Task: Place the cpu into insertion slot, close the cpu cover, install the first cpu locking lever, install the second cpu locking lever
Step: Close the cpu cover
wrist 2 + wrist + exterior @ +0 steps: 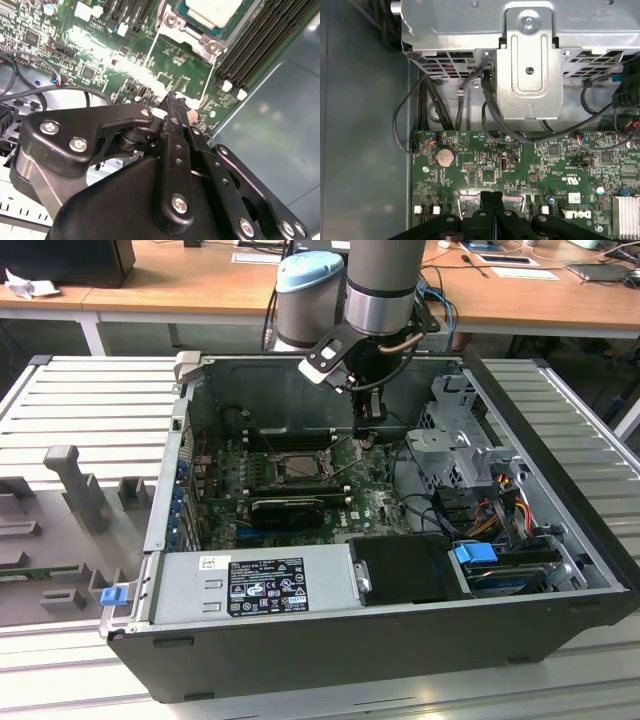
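My gripper (492, 199) is pinched closed with nothing between the fingers. It hangs low over the green board (520, 165), just off the insertion slot (300, 465) toward the exterior view's right. The cpu (212, 9) already sits in the slot, pale top up. From the second wrist view, the cpu cover (202, 44) looks still open. Two thin wire levers (150, 50) stick out loose from the socket corners, so I'd call both locking steps undone.
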You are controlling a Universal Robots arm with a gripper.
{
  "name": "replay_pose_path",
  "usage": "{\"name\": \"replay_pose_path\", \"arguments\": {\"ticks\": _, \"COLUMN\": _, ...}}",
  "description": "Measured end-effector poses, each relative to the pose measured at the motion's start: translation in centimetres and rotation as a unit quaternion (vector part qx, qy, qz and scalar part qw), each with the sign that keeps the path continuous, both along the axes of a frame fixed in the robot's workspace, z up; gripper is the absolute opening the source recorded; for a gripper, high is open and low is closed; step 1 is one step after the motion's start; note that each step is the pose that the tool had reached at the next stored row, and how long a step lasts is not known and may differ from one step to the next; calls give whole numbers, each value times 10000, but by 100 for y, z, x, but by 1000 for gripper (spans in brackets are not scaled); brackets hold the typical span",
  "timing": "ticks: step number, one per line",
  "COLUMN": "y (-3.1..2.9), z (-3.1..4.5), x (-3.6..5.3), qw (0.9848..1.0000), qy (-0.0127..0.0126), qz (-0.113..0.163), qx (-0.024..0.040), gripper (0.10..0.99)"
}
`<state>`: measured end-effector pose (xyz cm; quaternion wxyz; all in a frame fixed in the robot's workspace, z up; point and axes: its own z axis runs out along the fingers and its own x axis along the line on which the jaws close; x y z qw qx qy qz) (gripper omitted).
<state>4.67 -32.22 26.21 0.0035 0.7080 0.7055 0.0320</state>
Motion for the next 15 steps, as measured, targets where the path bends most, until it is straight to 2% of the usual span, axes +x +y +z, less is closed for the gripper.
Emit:
{"name": "replay_pose_path", "arguments": {"ticks": 3, "y": 0, "z": -58, "x": 136, "qw": 10000, "qy": 0, "qz": 1, "qx": 0, "gripper": 106}}
{"name": "replay_pose_path", "arguments": {"ticks": 7, "y": 0, "z": -135, "x": 184, "qw": 10000, "qy": 0, "qz": 1, "qx": 0, "gripper": 106}}
{"name": "replay_pose_path", "arguments": {"ticks": 10, "y": -1, "z": -153, "x": 188, "qw": 10000, "qy": 84, "qz": 0, "qx": 4, "gripper": 106}}
{"name": "replay_pose_path", "arguments": {"ticks": 11, "y": -1, "z": -153, "x": 188, "qw": 9999, "qy": 161, "qz": 0, "qx": 5, "gripper": 106}}
{"name": "replay_pose_path", "arguments": {"ticks": 12, "y": -1, "z": -151, "x": 188, "qw": 9998, "qy": 203, "qz": 0, "qx": 5, "gripper": 106}}
{"name": "replay_pose_path", "arguments": {"ticks": 13, "y": -1, "z": -146, "x": 189, "qw": 9997, "qy": 225, "qz": 1, "qx": 4, "gripper": 106}}
{"name": "replay_pose_path", "arguments": {"ticks": 15, "y": -1, "z": -134, "x": 181, "qw": 9997, "qy": 239, "qz": 0, "qx": 7, "gripper": 106}}
